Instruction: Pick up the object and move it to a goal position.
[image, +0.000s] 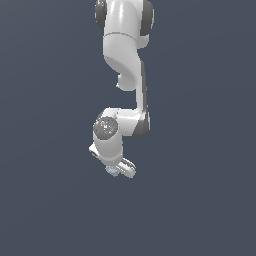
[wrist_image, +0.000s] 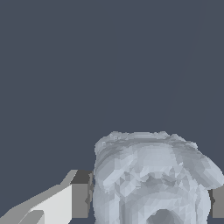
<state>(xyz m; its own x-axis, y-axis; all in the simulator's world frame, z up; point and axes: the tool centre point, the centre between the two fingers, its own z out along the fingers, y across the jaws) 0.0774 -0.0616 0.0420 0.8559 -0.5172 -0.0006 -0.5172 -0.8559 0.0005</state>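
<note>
Object: pale grey-blue lumpy piece (wrist_image: 151, 179), roughly cube-shaped, filling the near part of the wrist view; a round ring mark shows on its facing side.
Jaws: pinching the object, one dark grey pad (wrist_image: 80, 194) flush against one side, the edge of the other pad (wrist_image: 218, 202) against the opposite side.
Finger body: white and light grey, running back from the first pad out of the wrist view.
Gripper: in the exterior view the gripper (image: 116, 169) sits at the lowest end of the arm, pointing down and tilted a little.
Object, exterior view: a tiny pale speck (image: 112, 171) at the gripper tip, much smaller than the gripper; detail too small to read.
Arm: white Panda arm (image: 125, 60) comes down from the top edge, bends at a dark-trimmed joint, folds toward the wrist.
Surface: flat slate-blue ground (image: 200, 200) behind everything; whether the object touches it cannot be told.
</note>
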